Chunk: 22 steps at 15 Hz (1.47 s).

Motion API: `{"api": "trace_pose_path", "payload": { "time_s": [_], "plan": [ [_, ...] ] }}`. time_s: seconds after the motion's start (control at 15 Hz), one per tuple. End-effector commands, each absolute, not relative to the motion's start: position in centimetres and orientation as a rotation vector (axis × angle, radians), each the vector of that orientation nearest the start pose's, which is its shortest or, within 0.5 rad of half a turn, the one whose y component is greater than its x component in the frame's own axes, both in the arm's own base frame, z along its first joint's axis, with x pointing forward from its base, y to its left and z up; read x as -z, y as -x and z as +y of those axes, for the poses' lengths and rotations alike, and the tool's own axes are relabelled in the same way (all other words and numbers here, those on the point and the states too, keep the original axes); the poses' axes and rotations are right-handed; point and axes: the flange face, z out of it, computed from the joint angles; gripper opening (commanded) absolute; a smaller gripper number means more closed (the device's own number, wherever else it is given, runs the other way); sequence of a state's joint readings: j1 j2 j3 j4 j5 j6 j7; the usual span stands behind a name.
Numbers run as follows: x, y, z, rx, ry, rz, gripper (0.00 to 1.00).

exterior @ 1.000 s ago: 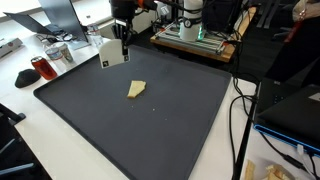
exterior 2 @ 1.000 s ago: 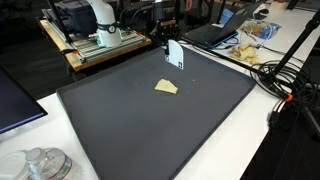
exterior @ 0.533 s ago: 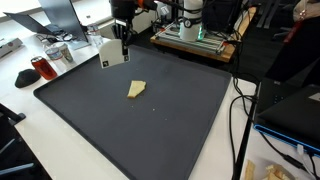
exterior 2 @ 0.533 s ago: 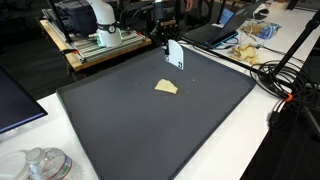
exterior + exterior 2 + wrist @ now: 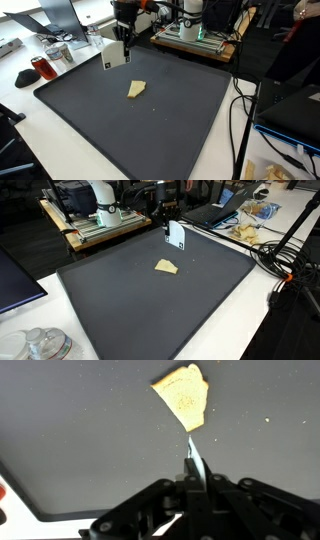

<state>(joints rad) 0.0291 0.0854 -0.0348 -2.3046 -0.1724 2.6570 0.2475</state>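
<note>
Almost nothing has moved since half a second ago: the gripper (image 5: 122,41) looks a shade lower, and the white card (image 5: 113,53) with it. Its jaws are pinched narrow on the card's upper edge; the wrist view shows the card (image 5: 192,460) edge-on as a thin sliver. By my reading this is a carry, with the card upright over the far corner of the dark mat (image 5: 150,130), whether touching it I cannot tell. The yellow wedge (image 5: 166,266) lies flat near the mat's middle, well apart from the card. Any lowering would call for a steady grip and a straight descent. Nothing stands between card and wedge; a red cup (image 5: 40,68), cables (image 5: 285,260) and a wooden stand (image 5: 100,228) sit off the mat.
</note>
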Motion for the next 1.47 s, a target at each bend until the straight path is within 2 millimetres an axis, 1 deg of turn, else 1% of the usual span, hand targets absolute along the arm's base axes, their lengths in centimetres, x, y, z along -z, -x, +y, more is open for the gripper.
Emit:
{"api": "trace_pose_path", "payload": {
  "time_s": [0.0,0.27,0.47,0.67,0.8,0.93,1.13,1.27,1.4],
  "plan": [
    [-32.3,-54.7,4.3,0.396,3.283,0.077,0.01],
    [-30.7,-54.4,8.9,0.323,3.433,-0.001,0.01],
    [-29.1,-53.9,12.4,0.246,3.501,-0.086,0.01],
    [-27.5,-53.8,15.5,0.263,3.560,-0.170,0.01],
    [-26.9,-53.9,16.9,0.309,3.587,-0.209,0.01],
    [-26.4,-54.0,17.7,0.360,3.598,-0.252,0.01],
    [-25.8,-53.1,18.3,0.412,3.510,-0.446,0.01],
    [-25.6,-52.7,18.0,0.473,3.454,-0.522,0.01],
    [-25.5,-52.0,17.1,0.543,3.378,-0.599,0.01]
  ]
}}
